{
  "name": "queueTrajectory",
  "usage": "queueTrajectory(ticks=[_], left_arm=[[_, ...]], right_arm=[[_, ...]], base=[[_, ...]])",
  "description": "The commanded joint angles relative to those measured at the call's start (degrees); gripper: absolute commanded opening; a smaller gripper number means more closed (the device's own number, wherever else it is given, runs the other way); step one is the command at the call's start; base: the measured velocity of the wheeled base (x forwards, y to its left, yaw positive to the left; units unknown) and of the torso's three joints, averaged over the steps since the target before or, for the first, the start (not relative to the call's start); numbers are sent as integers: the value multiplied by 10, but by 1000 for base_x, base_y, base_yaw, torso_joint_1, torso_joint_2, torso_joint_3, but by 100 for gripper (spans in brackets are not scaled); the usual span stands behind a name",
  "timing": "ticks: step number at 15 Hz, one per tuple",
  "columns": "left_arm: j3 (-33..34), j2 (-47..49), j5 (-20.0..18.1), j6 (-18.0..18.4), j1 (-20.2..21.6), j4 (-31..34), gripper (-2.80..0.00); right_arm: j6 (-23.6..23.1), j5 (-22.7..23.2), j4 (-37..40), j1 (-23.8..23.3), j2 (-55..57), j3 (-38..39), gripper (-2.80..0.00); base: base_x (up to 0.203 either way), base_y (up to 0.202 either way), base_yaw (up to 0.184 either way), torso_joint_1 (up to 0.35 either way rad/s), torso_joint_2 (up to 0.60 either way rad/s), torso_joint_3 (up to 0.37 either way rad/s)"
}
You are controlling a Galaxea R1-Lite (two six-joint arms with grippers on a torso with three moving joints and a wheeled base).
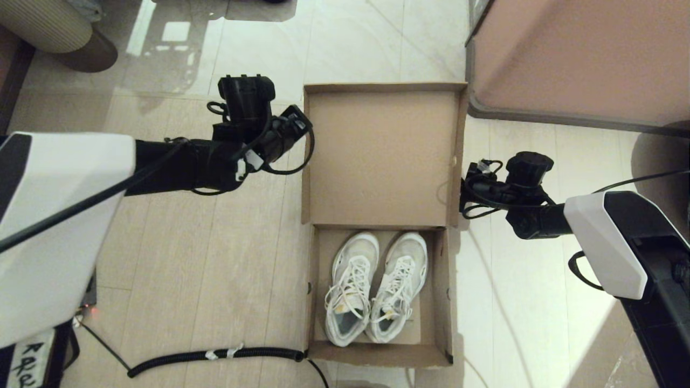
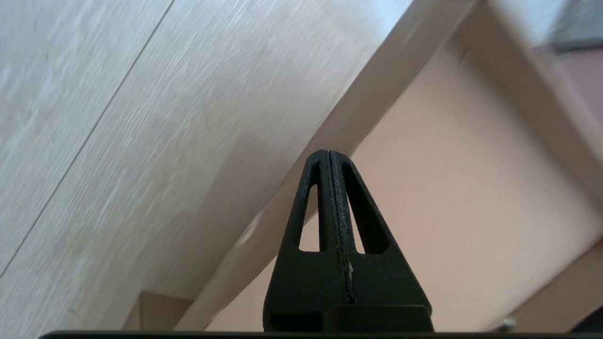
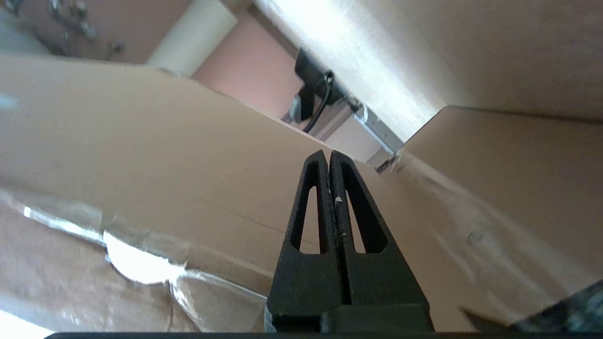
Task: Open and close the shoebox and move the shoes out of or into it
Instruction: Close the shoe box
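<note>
The brown cardboard shoebox [image 1: 377, 357] stands open on the floor, its hinged lid [image 1: 380, 156] folded back and lying flat beyond it. Both white lace-up shoes [image 1: 353, 283] lie side by side inside the box, toes toward the lid. My left gripper [image 1: 299, 125] is shut and empty, hovering just over the lid's left side flap [image 2: 339, 127]; the left wrist view shows its tips [image 2: 328, 153] above that flap. My right gripper [image 1: 464, 189] is shut and empty at the lid's right side flap; its tips [image 3: 330, 154] sit close to the taped cardboard [image 3: 141, 155].
A large pinkish-brown dark-rimmed furniture block [image 1: 582, 54] stands at the back right, close to the lid's corner. A black corrugated cable [image 1: 215, 355] runs along the floor to the box's near left corner. A ribbed beige object [image 1: 43, 24] sits at the far left.
</note>
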Motion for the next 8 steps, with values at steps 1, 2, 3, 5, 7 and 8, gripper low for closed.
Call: queueTrajectory(ticks=[1,2,3,5,7,8], left_arm=[[12,-41,2,-2,2,-1,-280],[20,-52,2,-2,5,-1,-280],[26,-60,2,-2,13,-1,-280],[23,-73,2,-2,30,-1,-280],[18,-84,2,-2,45,0,-280],[18,-92,2,-2,51,1,-280]], right_arm=[[14,7,-16,0,-4,0,-280],[24,8,-24,0,-6,0,-280],[33,11,-30,0,-10,0,-280],[38,16,-32,-2,-17,0,-280],[40,23,-31,-4,-24,0,-280],[41,23,-31,-5,-30,0,-280]], base=[[0,0,0,0,0,0],[0,0,0,0,0,0],[0,0,0,0,0,0],[0,0,0,0,0,0],[0,0,0,0,0,0],[0,0,0,0,0,0]])
